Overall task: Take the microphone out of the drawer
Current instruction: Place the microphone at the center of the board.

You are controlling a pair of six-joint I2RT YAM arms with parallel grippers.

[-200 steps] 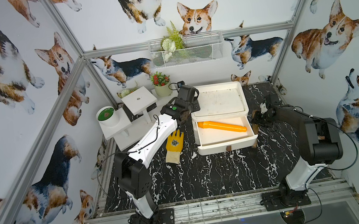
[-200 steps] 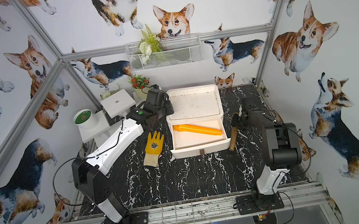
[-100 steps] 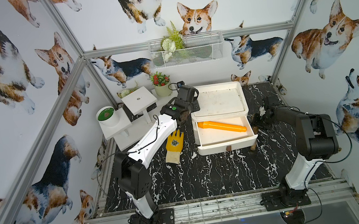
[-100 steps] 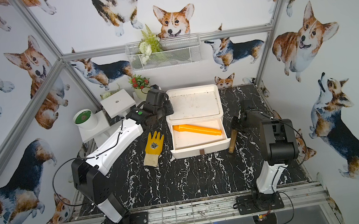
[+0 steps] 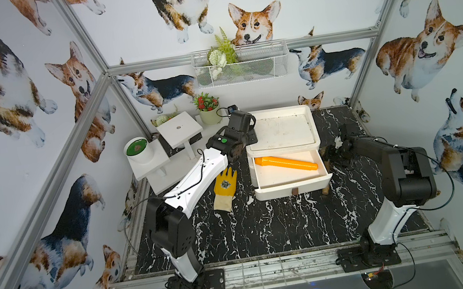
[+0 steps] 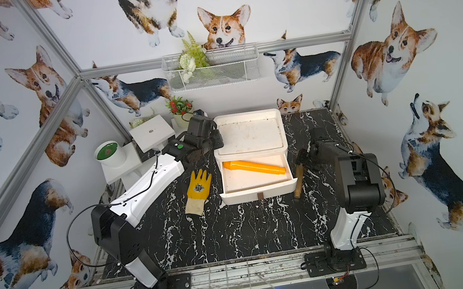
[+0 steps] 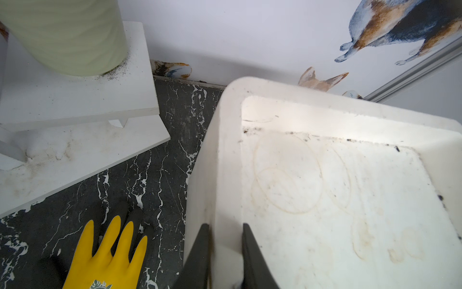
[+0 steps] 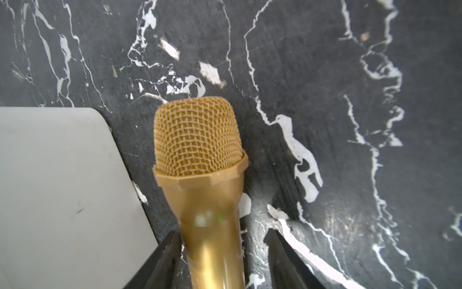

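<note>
The gold microphone (image 8: 200, 155) lies on the black marble table just right of the white drawer (image 6: 257, 192), its handle (image 6: 298, 180) running along the drawer's side. My right gripper (image 8: 222, 232) straddles the handle, open, with a gap between one finger and the handle. The drawer is pulled out and holds an orange tube (image 5: 286, 163). My left gripper (image 7: 225, 227) is shut on the left rim of the white cabinet (image 7: 225, 155) above the drawer.
A yellow glove (image 5: 225, 184) lies left of the drawer beside my left arm. A white stepped stand (image 5: 165, 160) with a green-topped cup (image 5: 138, 150) and a potted plant (image 5: 207, 110) fills the back left corner. A wire basket (image 5: 241, 63) hangs on the back wall.
My right gripper's jaws have spread away from the microphone's handle, and the right arm has shifted slightly. The left arm has not moved.
</note>
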